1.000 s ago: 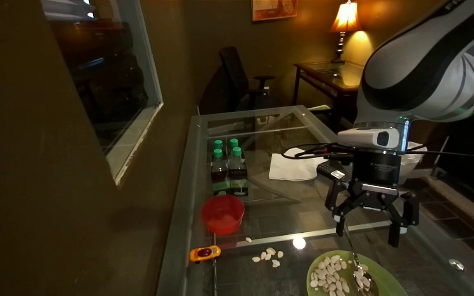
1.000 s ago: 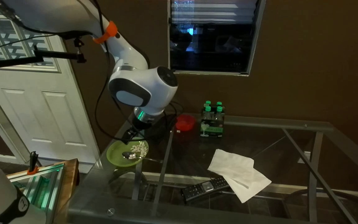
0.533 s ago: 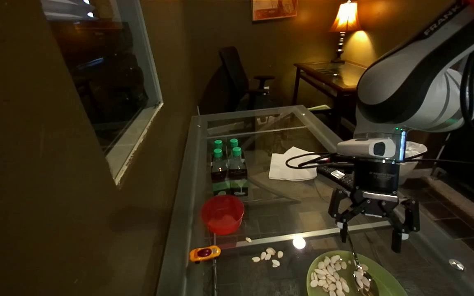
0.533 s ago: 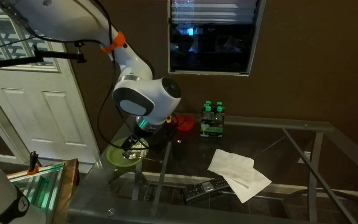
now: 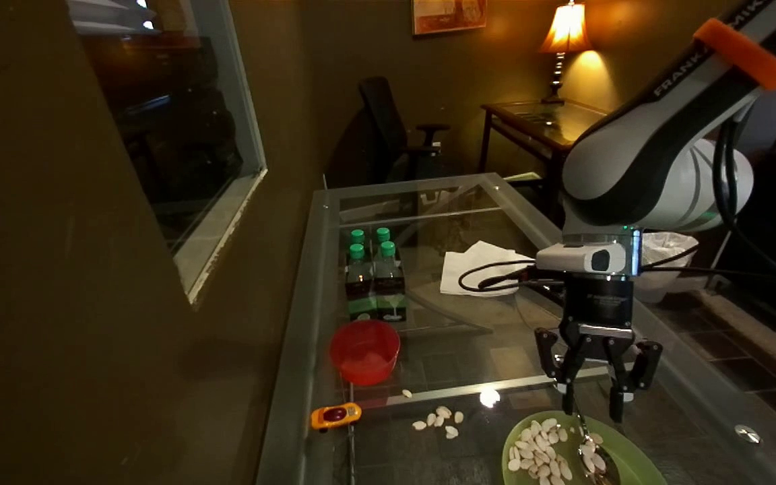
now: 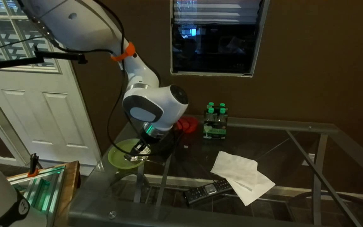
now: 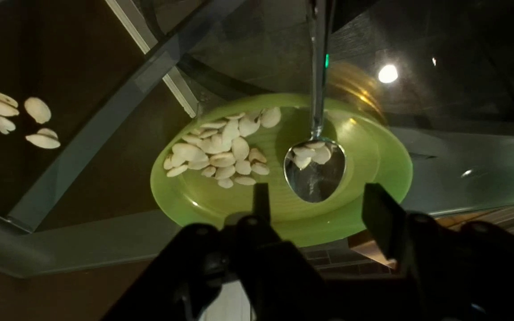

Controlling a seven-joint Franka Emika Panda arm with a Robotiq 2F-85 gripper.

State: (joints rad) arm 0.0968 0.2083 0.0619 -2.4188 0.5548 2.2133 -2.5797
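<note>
end effector [image 5: 592,412] is spread partway rn, and just below it the spoon [image 7: 313,182] is propped on the green plate [image 7: 384,165] with a few pale seeds [image 7: 321,155] cradled in it, plus a bunch more piled to one side

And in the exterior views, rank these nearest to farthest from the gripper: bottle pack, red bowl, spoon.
From the gripper, both exterior views agreeing:
1. Spoon, on the green plate just below it.
2. Red bowl, over toward the wall.
3. Bottle pack, same side, farther along.
</note>
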